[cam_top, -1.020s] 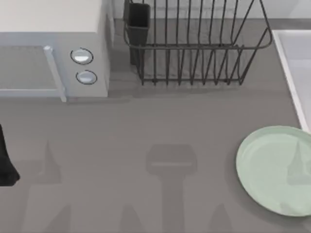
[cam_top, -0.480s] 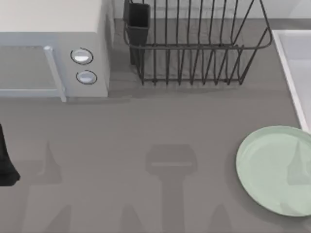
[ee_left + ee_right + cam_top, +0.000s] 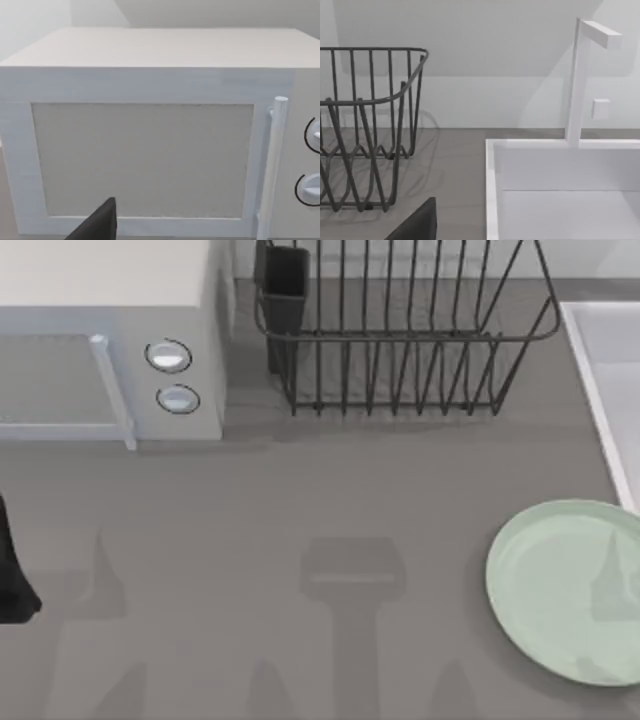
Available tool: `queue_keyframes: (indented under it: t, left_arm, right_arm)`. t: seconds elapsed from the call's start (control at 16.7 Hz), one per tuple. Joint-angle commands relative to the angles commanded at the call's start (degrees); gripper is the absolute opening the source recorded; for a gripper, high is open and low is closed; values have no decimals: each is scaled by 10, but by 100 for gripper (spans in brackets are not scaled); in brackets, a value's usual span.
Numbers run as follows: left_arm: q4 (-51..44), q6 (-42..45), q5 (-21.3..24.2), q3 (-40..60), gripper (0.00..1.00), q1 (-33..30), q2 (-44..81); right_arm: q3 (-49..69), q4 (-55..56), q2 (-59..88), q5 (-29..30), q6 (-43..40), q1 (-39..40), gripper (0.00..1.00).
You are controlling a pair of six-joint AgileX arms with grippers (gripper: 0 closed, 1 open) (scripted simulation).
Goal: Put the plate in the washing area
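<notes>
Top view, read left to right: the left arm (image 3: 12, 575) sits parked at the table's left edge as a dark shape, and whether its fingers are spread or closed cannot be told. Next comes the microwave (image 3: 110, 340) at the back left, door closed, then the black wire dish rack (image 3: 400, 335) at the back centre. The plate (image 3: 560, 585) lies flat on the grey table (image 3: 300, 500) at the front right, untouched, its far edge close beside the rim of the sink (image 3: 600, 390), which runs along the right side. The right wrist view looks across the rack to the sink basin and its white tap (image 3: 580, 80); a dark finger tip (image 3: 417, 222) shows at the frame's lower edge, and the width of that gripper's opening cannot be told either. Judged from this, the task stands at its opening step: the plate is not yet grasped. The next move calls for the right arm to come down on the plate's rim, a thin, low edge offering little purchase, then lift and carry it over the sink's raised rim. The table surface is plain, matt and uncluttered; the walls behind are bare and pale.
</notes>
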Motion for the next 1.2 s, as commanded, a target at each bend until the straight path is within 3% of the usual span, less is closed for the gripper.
queue_keyframes:
  t: [0.3, 0.54, 1.2]
  left_arm:
    - [0, 0, 0, 0, 100, 0, 0]
    - [0, 0, 0, 0, 100, 0, 0]
    - [0, 0, 0, 0, 100, 0, 0]
  right_arm:
    - [6, -5, 6, 0, 2, 2, 100]
    - [80, -65, 91, 0, 33, 32, 100]
    - [496, -403, 664, 0, 202, 197, 100]
